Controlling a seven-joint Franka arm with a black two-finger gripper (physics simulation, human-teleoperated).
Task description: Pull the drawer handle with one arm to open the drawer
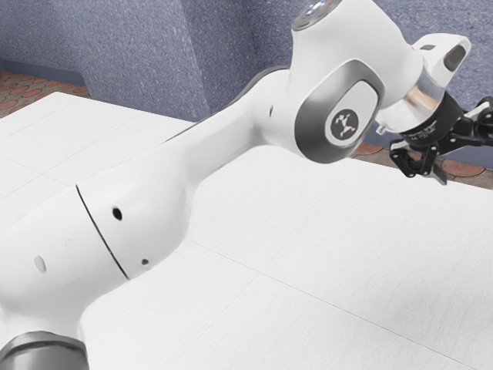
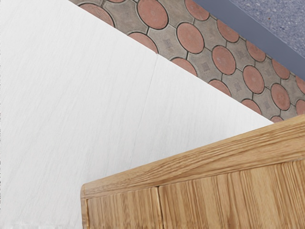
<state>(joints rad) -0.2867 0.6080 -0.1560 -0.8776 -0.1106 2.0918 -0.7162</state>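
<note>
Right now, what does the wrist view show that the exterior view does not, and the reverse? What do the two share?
Wrist view's own: a light wooden cabinet with vertical panel seams, close under the hand. Exterior view's own: the white arm reaching toward the exterior view's right, and its black gripper, fingers apart with nothing between them, near the far edge of the table. Shared: the white table, the floor of round reddish tiles, and the blue-grey wall.
</note>
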